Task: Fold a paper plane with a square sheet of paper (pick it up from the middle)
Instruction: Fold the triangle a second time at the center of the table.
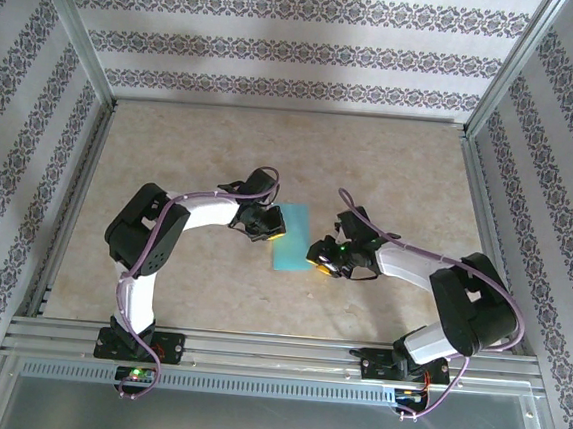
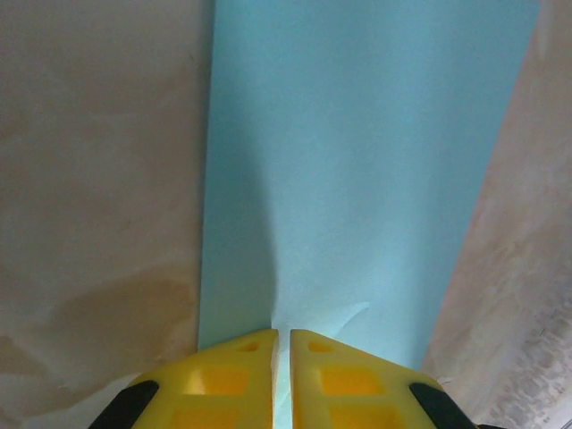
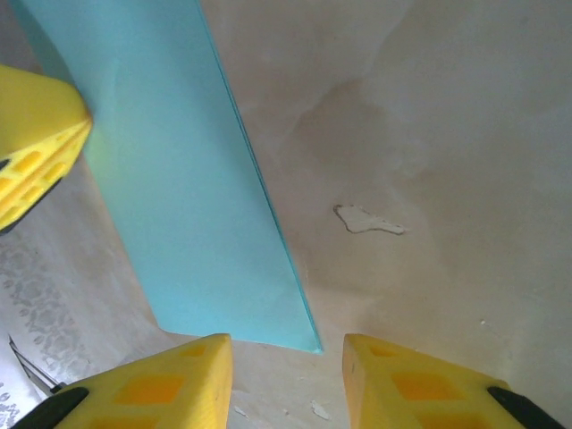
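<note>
While both arms fold inward, left gripper [image 2: 281, 350] clamps square sheet of paper [image 2: 366, 161] edge; right gripper [image 3: 286, 365] gapes beside corner.

Teal paper [image 1: 290, 239], narrow rectangle, lying flat

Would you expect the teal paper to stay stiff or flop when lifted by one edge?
Probably floppy: the paper is thin and puckers beside the left gripper. Likely very light, so it may slide on the smooth table when pushed.
</note>
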You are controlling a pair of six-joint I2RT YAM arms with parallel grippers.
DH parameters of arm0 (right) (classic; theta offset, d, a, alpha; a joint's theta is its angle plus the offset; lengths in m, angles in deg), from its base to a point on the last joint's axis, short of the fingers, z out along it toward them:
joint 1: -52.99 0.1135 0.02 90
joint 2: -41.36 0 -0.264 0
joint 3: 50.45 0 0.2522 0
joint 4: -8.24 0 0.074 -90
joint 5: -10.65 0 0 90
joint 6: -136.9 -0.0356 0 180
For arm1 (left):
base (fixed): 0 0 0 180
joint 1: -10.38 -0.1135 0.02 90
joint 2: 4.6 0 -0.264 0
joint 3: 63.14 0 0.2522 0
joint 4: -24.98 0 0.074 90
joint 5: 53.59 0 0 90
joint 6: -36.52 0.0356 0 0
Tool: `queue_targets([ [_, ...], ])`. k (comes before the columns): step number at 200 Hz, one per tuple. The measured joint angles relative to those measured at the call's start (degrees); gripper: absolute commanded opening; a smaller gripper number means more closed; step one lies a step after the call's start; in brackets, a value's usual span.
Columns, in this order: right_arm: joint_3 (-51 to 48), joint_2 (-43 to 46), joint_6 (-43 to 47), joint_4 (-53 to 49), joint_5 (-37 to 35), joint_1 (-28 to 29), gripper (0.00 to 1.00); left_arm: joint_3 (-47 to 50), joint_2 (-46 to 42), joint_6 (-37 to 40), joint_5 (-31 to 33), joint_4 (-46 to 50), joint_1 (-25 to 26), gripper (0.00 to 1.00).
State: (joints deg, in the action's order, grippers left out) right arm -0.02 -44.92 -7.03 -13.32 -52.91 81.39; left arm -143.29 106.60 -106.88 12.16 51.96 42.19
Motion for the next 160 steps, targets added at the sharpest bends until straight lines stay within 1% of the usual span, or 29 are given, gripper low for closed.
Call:
queue_targets([
  [135,2.29,-3.3,0.22,-0.81,1.05,1.88,0.38,-0.76,0.52,-1.55,0.13,1.27,0.0,0.13],
  [160,2.73,-3.67,0.26,-1.29,1.09,1.88,0.35,-0.76,0.55,-1.55,0.11,1.29,0.0,0.12],
])
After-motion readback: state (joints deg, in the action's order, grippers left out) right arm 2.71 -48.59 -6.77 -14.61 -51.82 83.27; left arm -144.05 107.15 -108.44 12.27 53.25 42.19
